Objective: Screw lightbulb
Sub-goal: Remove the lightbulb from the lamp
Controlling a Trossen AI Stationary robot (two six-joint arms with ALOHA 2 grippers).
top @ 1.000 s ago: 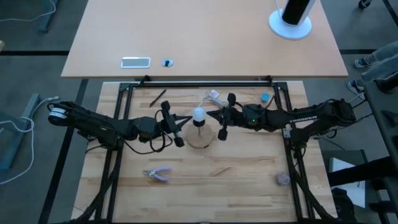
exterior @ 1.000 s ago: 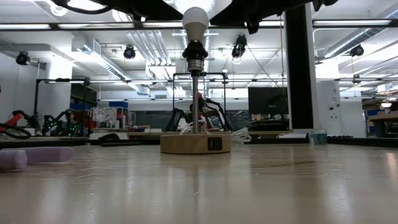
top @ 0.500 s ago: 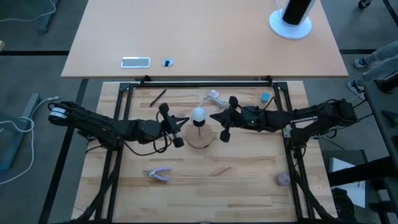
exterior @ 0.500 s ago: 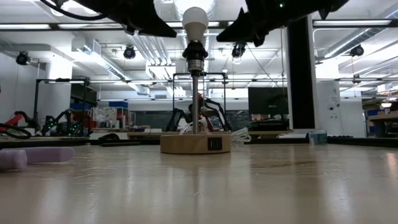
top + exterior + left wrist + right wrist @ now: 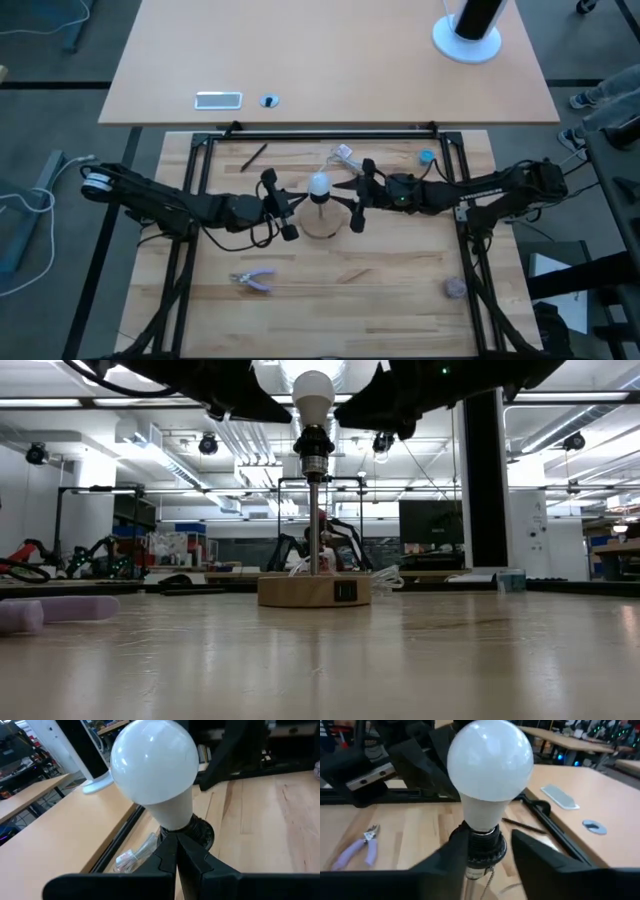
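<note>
The white frosted lightbulb (image 5: 319,183) stands upright in the black socket (image 5: 313,445) of a small lamp. The lamp's thin post rises from a round wooden disc (image 5: 322,226) in the middle of the table. My left gripper (image 5: 298,198) is shut, and its tips (image 5: 176,837) point level at the bulb's neck from the table's left. My right gripper (image 5: 341,190) is open on the bulb's right. Its fingers (image 5: 451,851) are still short of the socket, just below the bulb (image 5: 490,762). My left gripper's shut fingertips (image 5: 175,840) stand right at the foot of the bulb's neck (image 5: 172,817), level, from the table's left; I cannot tell whether they touch it. My right gripper's fingers point at the socket (image 5: 485,847) from the table's right, not yet around it.
Purple-handled pliers (image 5: 254,279) lie near the front left and a small greyish-purple ball (image 5: 455,288) near the front right. A crumpled clear wrapper (image 5: 345,155), a dark stick (image 5: 253,156) and a small blue thing (image 5: 427,157) lie along the far edge.
Both arms have come down from beside the bulb's upper part to the level of its neck. My right gripper has then moved toward the table's left, closer to the bulb. The bulb and lamp have stayed in place.
</note>
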